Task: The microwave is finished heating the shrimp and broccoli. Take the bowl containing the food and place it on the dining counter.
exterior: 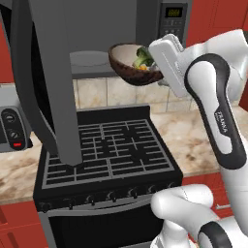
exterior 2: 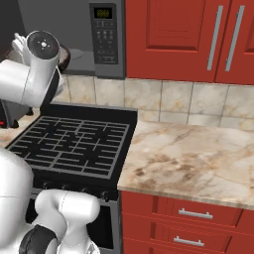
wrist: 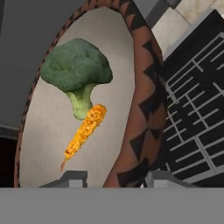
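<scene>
Bowl out of microwave, held above stove.
Hand (wrist: 114,178) grips bowl (exterior: 127,68) rim, keeping broccoli (wrist: 78,72) and shrimp (wrist: 85,129) inside, clear for carrying to bench (exterior 2: 198,158).

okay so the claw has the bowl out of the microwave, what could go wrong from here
1. The claw pinches the bowl by one rim only, one finger inside, above the stove. It may slip or swing.
2. The bowl looks tilted in the left base view, so the broccoli and shrimp could slide out.
3. The open microwave door hangs close on the left; a swing that way might knock it.
</scene>
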Available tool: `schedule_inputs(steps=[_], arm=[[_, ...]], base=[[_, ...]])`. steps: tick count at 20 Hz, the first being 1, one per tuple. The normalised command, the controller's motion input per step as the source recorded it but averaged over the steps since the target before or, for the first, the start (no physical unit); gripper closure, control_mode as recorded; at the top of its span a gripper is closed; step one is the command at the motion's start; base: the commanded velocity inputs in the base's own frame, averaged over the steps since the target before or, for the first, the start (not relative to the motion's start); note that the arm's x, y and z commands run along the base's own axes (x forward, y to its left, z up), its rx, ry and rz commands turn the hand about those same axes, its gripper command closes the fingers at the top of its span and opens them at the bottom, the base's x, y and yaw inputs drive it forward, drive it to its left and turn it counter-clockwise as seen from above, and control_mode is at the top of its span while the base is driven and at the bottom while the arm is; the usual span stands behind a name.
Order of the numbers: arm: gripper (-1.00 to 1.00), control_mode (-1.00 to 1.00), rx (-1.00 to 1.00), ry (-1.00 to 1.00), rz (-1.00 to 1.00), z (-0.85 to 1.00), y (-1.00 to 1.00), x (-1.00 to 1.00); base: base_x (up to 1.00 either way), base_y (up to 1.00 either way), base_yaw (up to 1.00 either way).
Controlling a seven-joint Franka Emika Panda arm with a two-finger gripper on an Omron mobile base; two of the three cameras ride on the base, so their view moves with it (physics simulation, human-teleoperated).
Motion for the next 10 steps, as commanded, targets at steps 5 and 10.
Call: schedule_inputs(steps=[5,10], arm=[[1.0,-1.0,-0.05,-0.02,0.15,-0.51,-0.17,-1.0],[1.0,-1.0,-0.1,0.0,0.1,-0.66,-0.2,-0.91]], base=[[0.0,0.0,0.0],[0.0,0.0,0.0]])
